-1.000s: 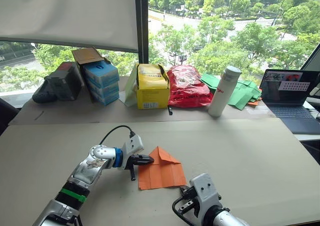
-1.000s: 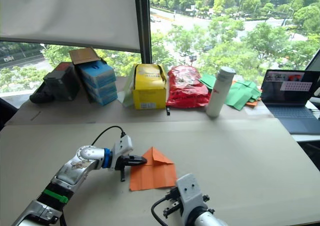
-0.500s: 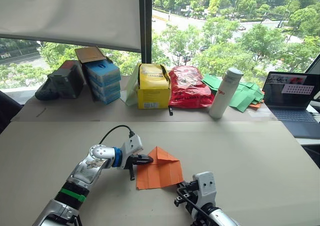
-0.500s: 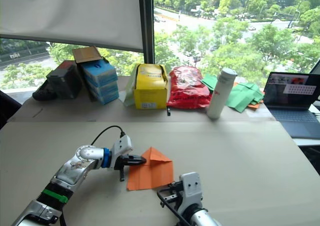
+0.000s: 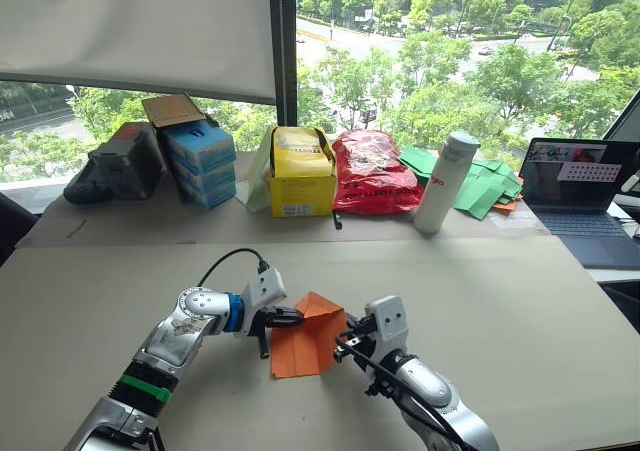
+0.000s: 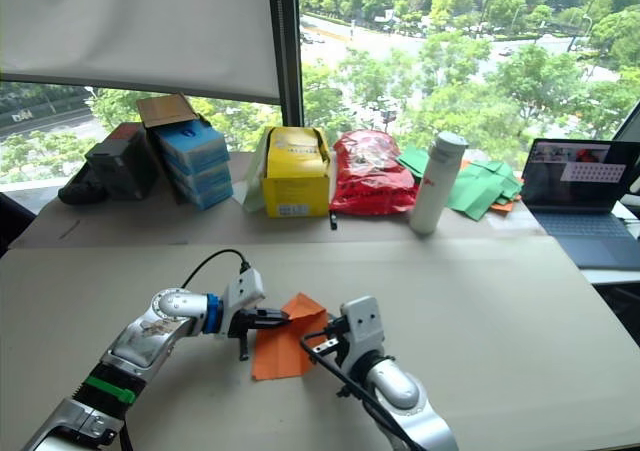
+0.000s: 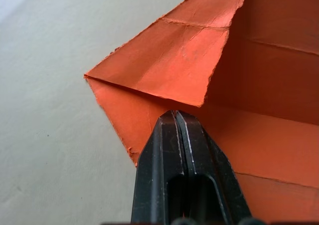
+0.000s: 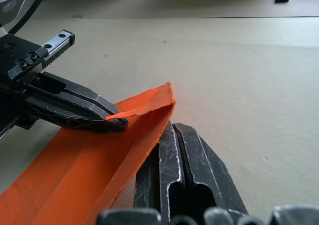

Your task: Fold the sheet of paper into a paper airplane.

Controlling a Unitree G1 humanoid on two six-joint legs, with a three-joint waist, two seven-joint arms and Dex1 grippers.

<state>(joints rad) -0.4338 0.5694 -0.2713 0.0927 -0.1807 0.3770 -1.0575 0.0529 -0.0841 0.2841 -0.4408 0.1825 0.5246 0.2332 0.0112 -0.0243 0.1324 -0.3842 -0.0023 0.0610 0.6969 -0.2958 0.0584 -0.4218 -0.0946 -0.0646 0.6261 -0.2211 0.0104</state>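
Moved: your right gripper, fingers together, now lifts the paper's right edge. Left gripper, also closed, pins its left edge. Corner folded; airplane mostly unfinished.

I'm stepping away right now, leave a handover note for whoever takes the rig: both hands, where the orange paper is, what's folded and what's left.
Left hand: fingers shut, tip pressing on the left part of the sheet of paper, pinning it to the table.
Right hand: fingers shut, at the sheet's right edge, which is lifted and folding over toward the left.
Paper: mid-table, between the two hands.
Done: one corner folded into a triangular flap, creases visible.
Left: finish this fold, press it flat, then the rest of the folds; it is not yet a paper airplane.
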